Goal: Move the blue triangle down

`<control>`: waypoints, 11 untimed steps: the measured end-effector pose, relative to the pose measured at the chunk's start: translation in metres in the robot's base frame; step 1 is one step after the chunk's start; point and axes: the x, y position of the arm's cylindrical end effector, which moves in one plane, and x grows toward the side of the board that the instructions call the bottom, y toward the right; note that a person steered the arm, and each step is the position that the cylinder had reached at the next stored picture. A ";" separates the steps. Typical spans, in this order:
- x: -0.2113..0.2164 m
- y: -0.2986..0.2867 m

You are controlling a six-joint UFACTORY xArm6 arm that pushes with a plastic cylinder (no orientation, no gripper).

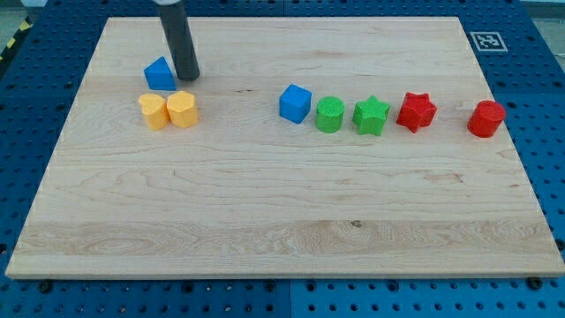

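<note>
Resting near the table's top-left corner, my tip (187, 77) is just to the right of the small blue plastic triangle block (159, 74). No claw fitted. Block likely light, rigid, slippery; push from its top edge.

On the wooden board (265, 203), two yellow blocks (169, 110) sit touching at the view's left. Further right runs a row: a blue cube (295, 103), a green cylinder (330, 115), a green star (371, 116), a red star (416, 111), then, set apart, a red cylinder (485, 118).
</note>
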 end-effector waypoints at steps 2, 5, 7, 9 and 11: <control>-0.020 -0.058; 0.019 -0.084; -0.038 -0.065; 0.017 -0.042; 0.036 -0.043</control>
